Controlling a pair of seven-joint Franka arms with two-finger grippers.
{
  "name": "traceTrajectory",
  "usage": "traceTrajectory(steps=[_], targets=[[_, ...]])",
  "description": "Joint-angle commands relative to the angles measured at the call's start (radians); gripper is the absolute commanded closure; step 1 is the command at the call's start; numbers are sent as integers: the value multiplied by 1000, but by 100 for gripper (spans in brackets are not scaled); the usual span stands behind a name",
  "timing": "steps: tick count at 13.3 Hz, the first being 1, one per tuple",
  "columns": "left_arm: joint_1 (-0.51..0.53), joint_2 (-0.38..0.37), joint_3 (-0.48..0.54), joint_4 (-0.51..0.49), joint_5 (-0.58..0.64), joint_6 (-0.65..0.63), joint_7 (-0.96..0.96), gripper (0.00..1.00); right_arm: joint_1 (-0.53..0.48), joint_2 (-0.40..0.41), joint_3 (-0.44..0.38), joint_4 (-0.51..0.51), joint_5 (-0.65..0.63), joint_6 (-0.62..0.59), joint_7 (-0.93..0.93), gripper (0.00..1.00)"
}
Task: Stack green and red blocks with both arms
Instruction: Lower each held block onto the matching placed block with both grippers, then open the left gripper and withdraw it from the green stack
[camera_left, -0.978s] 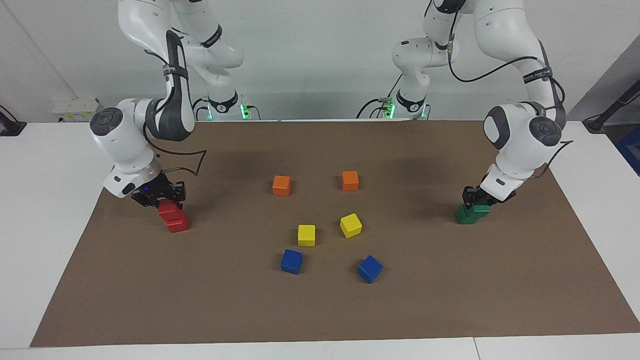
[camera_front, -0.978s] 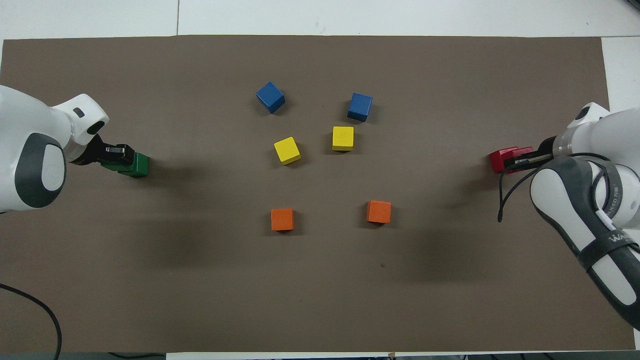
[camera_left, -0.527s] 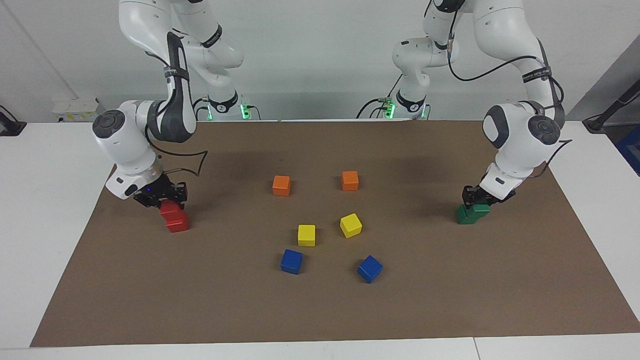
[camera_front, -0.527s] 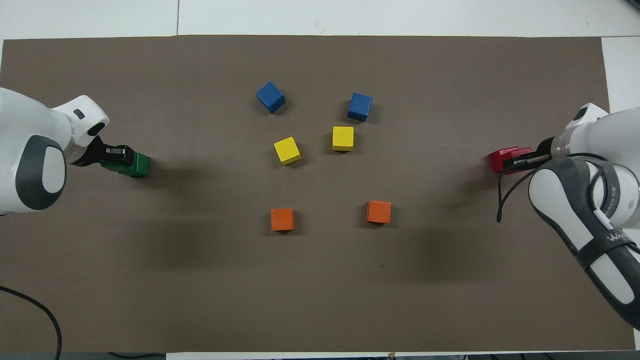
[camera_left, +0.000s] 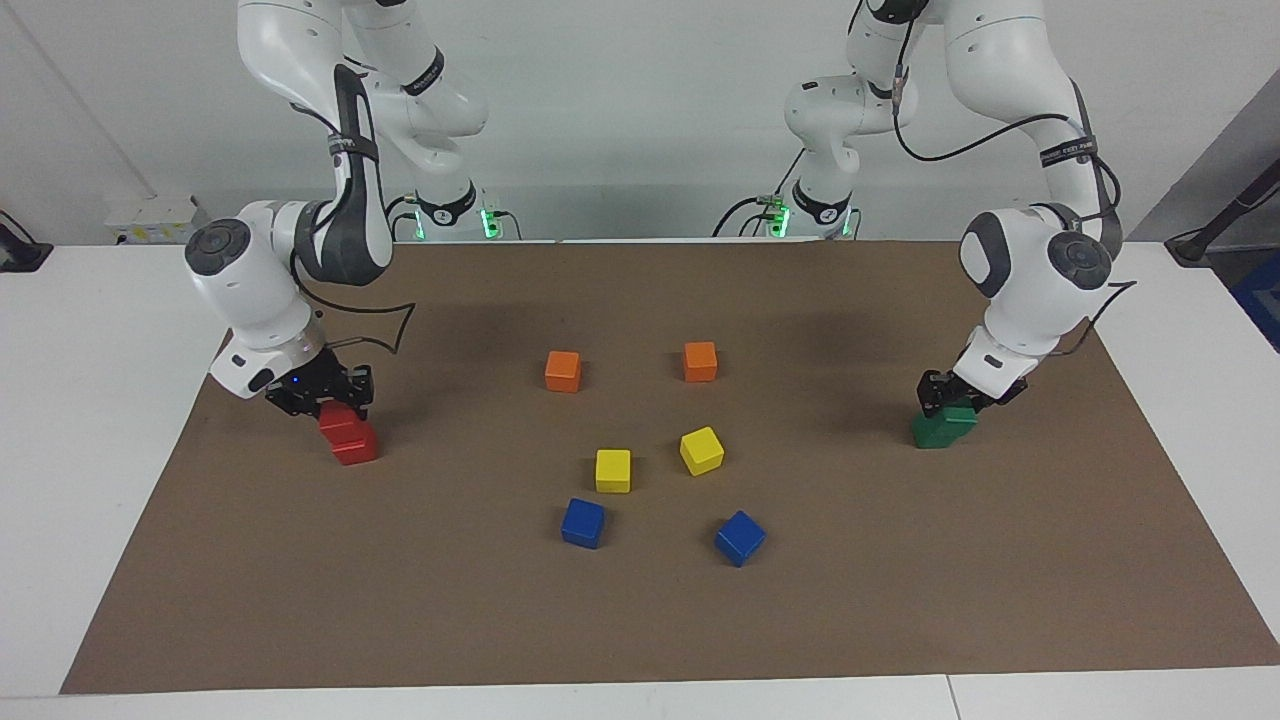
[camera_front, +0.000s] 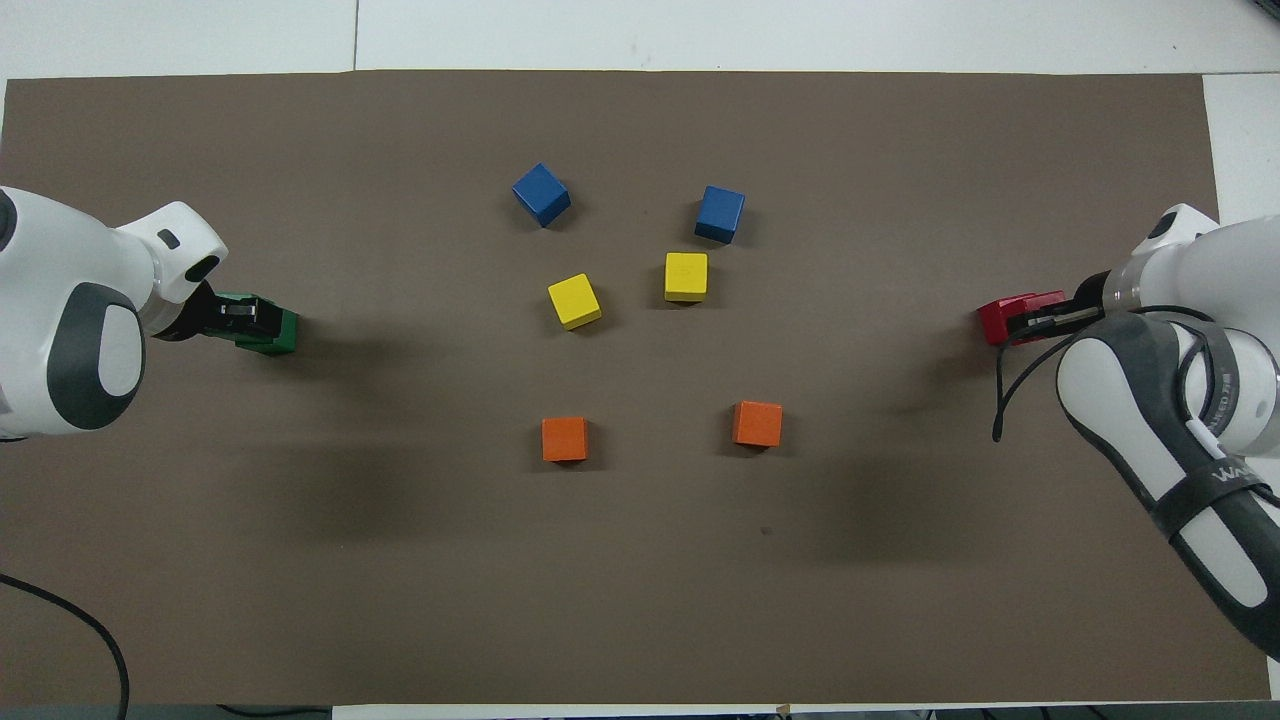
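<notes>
Item one, the right gripper (camera_left: 338, 402): you will find it at the right arm's end of the brown mat (camera_left: 640, 620), clenched on the upper red block (camera_left: 338, 421). That block sits on the lower red block (camera_left: 355, 446), offset toward the robots so the two do not line up flush.

Item two, the left gripper (camera_left: 952, 396): look at the left arm's end of the mat, where it sits low over the upper green block (camera_left: 955, 418). Whether its fingers grip or have let go, you cannot tell. The upper green block rests on the lower green block (camera_left: 932, 432), offset away from the robots.

Item three, bystanders in the middle of the mat, well apart from both stacks:
- two orange cubes, one (camera_left: 563, 371) toward the right arm's end, one (camera_left: 700, 361) toward the left arm's end, nearest the robots;
- two yellow cubes (camera_left: 613, 470) and (camera_left: 701, 450), farther from the robots, the second turned at an angle;
- two blue cubes (camera_left: 583, 523) and (camera_left: 740, 538), farthest from the robots, both turned at an angle.

None of these six touches another. The bare mat between each stack and the middle group holds nothing that blocks either arm.
</notes>
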Motion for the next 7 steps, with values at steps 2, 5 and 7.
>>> traceTrajectory(steps=[2, 5, 7], targets=[[12, -20, -3, -32, -14, 28, 19, 0, -8, 5, 6, -8, -15, 21, 1, 100], [14, -19, -2, 21, -14, 3, 16, 0, -7, 5, 6, -8, -16, 21, 1, 100], [12, -30, -2, 81, -14, -56, 12, 0, -7, 5, 6, -8, -16, 19, 6, 100]])
